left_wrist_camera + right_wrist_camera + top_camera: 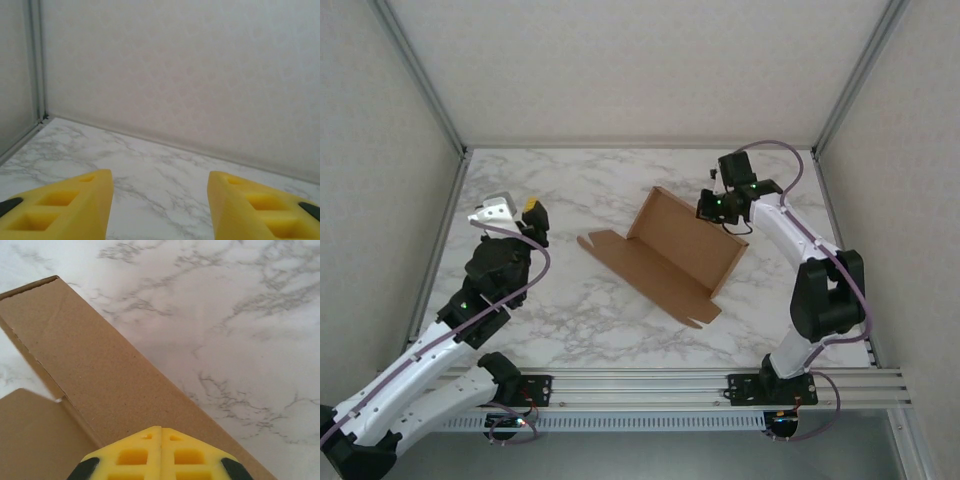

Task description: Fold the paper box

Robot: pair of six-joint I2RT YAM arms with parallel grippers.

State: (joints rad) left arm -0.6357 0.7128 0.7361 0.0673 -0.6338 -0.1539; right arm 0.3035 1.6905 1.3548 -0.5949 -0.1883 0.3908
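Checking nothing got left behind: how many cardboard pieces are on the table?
1: the paper box, in the middle of the table, base flat, one long wall raised beside the right end effector. A scrap behind that wall could be hidden.

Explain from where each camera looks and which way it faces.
Top external: high behind the robot, looking down on table, paper box, left gripper, right gripper.
Left wrist: faces across the table to a wall; left gripper open below.
Right wrist: looks down on the paper box; right gripper shut below.
Shared: top external and right wrist both show the paper box.
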